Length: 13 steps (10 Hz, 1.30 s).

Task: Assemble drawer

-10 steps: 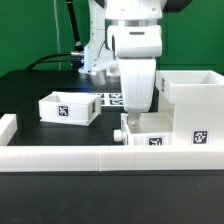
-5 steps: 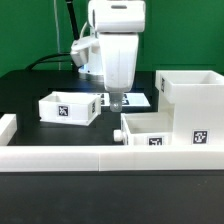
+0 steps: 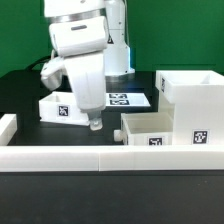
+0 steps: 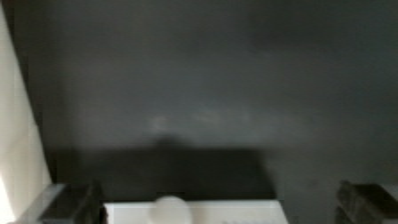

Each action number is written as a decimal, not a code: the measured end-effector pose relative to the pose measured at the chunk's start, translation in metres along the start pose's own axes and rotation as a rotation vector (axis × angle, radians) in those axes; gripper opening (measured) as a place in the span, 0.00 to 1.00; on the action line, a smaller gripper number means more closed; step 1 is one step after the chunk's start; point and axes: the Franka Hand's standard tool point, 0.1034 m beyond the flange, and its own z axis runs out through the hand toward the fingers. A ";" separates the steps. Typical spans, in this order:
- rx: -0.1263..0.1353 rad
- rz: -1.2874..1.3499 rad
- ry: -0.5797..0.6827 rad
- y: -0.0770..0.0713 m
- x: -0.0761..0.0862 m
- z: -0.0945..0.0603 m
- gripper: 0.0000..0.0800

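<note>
Black tabletop, low white border rails across the front. Gone from the small tray on the exterior view's right, lifted clear and swung across. Gripper now hanging just in front of the other tray on the exterior view's left. Jaws spread wide in the wrist view, gripping nothing. Probably done placing tray 1 and lining up on its knob to push it in. All 3 drawer parts white with black-and-white tags — big shell at the far right, open side up, right tray partly slid into it, left one outside.
</note>
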 end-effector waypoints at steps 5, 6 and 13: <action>0.015 -0.001 0.071 0.009 0.011 0.015 0.81; 0.015 0.004 0.070 0.008 0.008 0.015 0.81; 0.019 -0.038 0.095 0.001 0.018 0.030 0.81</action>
